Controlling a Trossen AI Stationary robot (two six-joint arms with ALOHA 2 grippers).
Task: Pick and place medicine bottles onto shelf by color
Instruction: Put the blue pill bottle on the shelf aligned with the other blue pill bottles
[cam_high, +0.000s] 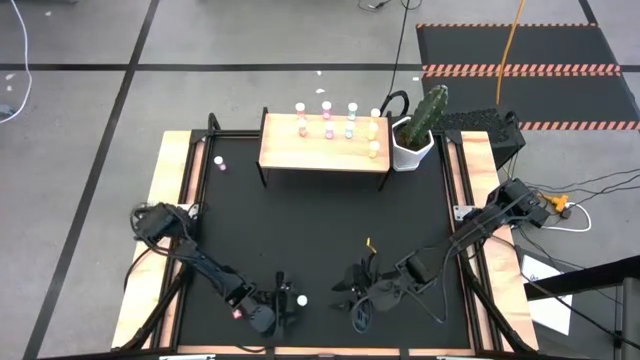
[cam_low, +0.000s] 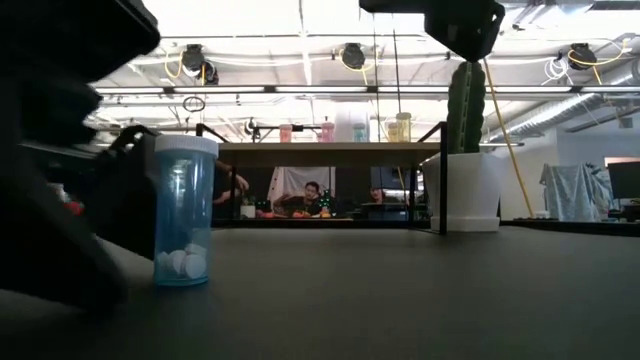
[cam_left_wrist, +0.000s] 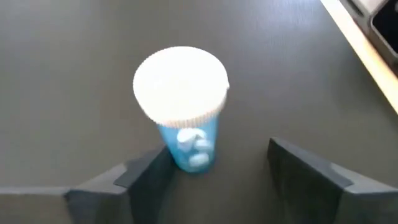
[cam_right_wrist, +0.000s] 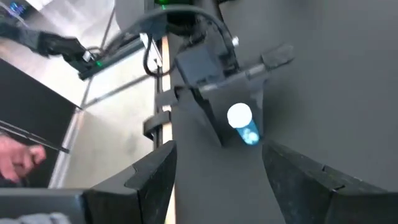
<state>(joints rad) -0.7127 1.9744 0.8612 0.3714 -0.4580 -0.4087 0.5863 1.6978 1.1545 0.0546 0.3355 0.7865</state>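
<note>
A teal medicine bottle (cam_left_wrist: 188, 140) with a white cap stands upright on the black mat near the table's front edge, also in the low view (cam_low: 183, 215). My left gripper (cam_left_wrist: 217, 155) is open and low at the mat, one finger on each side of the bottle. My right gripper (cam_right_wrist: 217, 177) hovers open just to the right (cam_high: 355, 290), looking at the bottle, with nothing between its fingers. The wooden shelf (cam_high: 325, 155) at the far side carries several small bottles. A pinkish bottle (cam_high: 219, 162) stands on the mat left of the shelf. My left gripper comes slanting down from the near left, its fingers straddling the teal bottle's lower wall (cam_left_wrist: 180, 155). One finger (cam_left_wrist: 149, 177) stands right beside that wall; whether it touches I cannot tell. The other finger is well apart from it. The bottle stands upright on the mat.
A white pot with a green cactus (cam_high: 415, 140) stands by the shelf's right end. A raised wooden frame (cam_high: 180, 200) borders the mat on both sides. Open mat lies between the grippers and the shelf. People show in the room beyond the table.
</note>
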